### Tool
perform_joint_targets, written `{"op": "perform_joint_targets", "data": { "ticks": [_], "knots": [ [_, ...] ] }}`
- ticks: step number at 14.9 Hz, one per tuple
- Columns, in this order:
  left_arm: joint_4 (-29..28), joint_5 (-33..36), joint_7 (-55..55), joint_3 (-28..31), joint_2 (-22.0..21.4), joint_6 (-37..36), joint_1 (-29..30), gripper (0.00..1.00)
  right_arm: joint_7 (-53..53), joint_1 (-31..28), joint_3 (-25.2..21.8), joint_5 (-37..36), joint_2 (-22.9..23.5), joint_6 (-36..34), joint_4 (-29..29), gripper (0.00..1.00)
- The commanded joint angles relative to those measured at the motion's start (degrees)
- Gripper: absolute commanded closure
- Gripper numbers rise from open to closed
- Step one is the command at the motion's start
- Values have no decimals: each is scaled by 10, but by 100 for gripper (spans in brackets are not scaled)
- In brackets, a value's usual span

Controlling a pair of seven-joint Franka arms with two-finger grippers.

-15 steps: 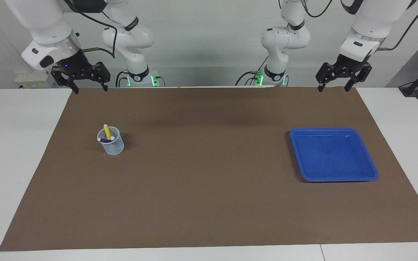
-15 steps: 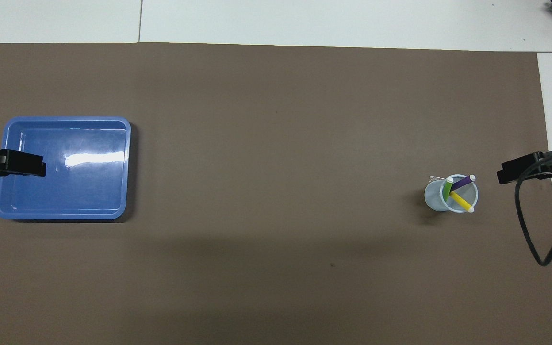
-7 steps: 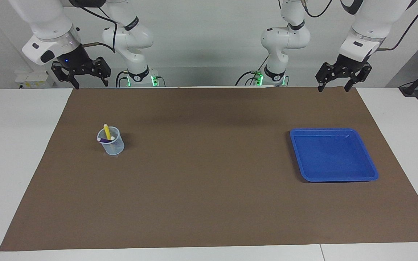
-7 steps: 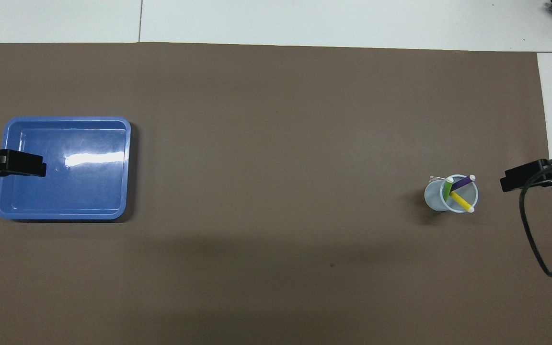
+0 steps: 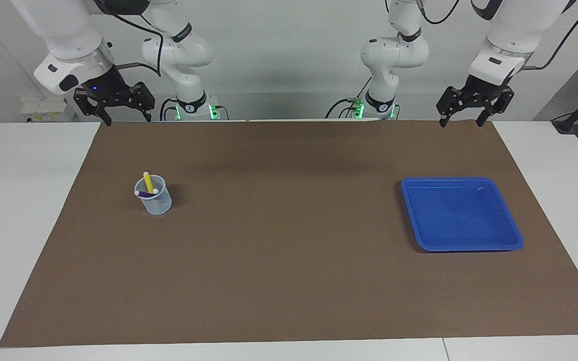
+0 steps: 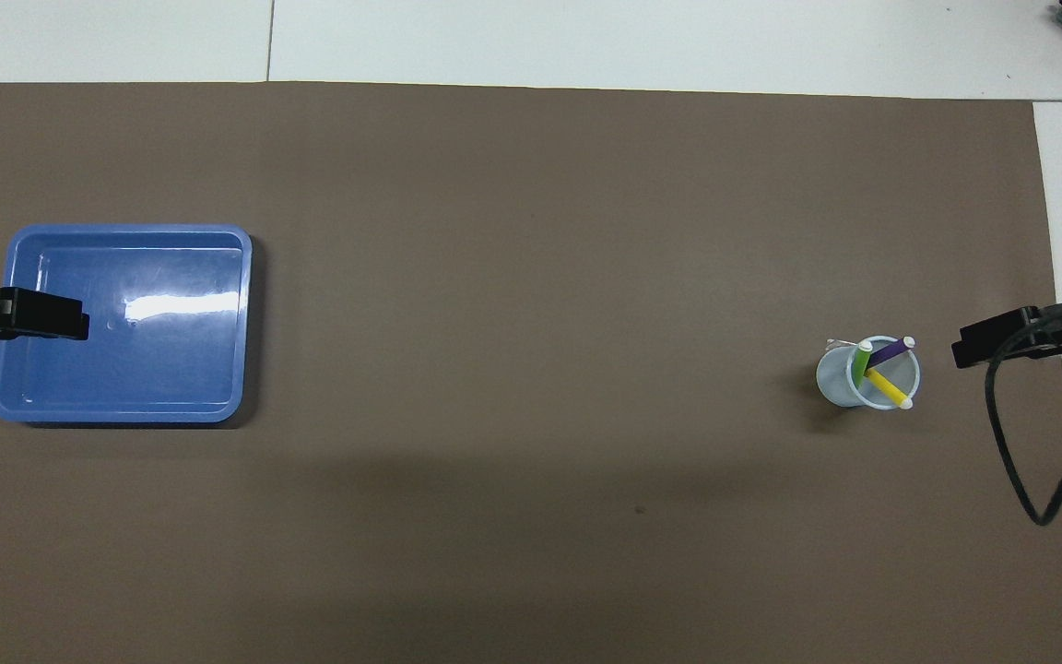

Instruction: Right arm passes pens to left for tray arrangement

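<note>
Pens (image 6: 883,371) are found standing in a small clear cup (image 5: 154,200) on the brown mat (image 5: 289,281), toward the right arm's end of the table; the green, purple and yellow barrels are splayed against the rim, pale ends up. The right gripper (image 5: 113,108) is held high over the mat at the cup's end, its fingers spread and nothing held. The cup lies lower than the gripper, so a reach down onto the tilted barrels is judged to be called for; the right arm is clearly the nearer one. The left gripper (image 5: 472,110) is held waiting, likewise spread and empty, high over the mat at its own end, where the empty blue tray (image 5: 422,240) sits. From overhead both grippers are cut off at the frame edges. In the facing view the green pen is hard to make out.
</note>
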Motion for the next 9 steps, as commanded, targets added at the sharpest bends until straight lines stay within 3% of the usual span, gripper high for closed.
{"op": "perform_joint_targets", "data": {
  "ticks": [1, 9],
  "knots": [
    [-15, 3, 6, 6, -16, -3, -9, 0, -8, -2, 1, 5, -8, 47, -49, 0],
    [-17, 3, 2, 5, -19, -4, -10, 0, -70, -4, 1, 4, -1, 164, -136, 0]
  ]
}}
